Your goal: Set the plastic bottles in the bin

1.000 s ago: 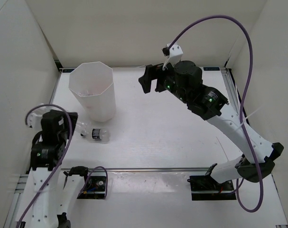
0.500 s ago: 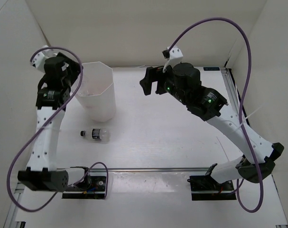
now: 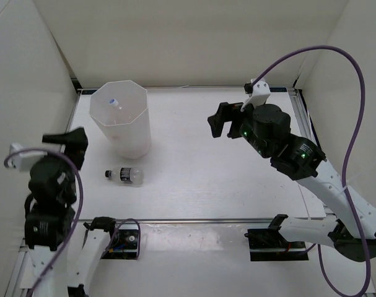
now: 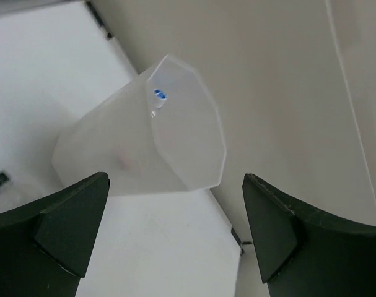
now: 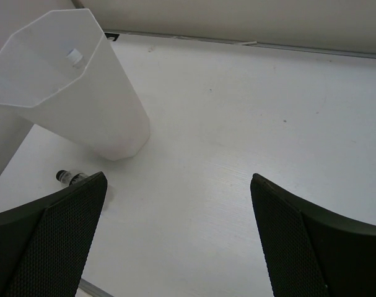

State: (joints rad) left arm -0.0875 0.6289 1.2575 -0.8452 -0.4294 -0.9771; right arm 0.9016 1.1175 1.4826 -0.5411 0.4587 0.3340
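Observation:
The tall white bin [image 3: 122, 133] stands at the back left of the table. Inside it, near the far wall, a small clear bottle with a blue cap [image 3: 113, 102] shows; the left wrist view has this blue cap [image 4: 159, 94] too. A black-capped bottle [image 3: 127, 176] lies on its side on the table just in front of the bin, and its end peeks out beside my left finger. My left gripper [image 3: 67, 142] hangs open and empty, left of the bin. My right gripper [image 3: 220, 122] is open and empty over mid-table.
Grey walls close in the table on the left, back and right. A metal rail [image 3: 194, 220] runs along the near edge, with the arm bases in front of it. The right arm's purple cable [image 3: 355, 80] loops high over the right side.
My left gripper has opened and the arm has swung from above the bin back to the near left. A blue-capped bottle now shows inside the bin. The right arm has shifted right.

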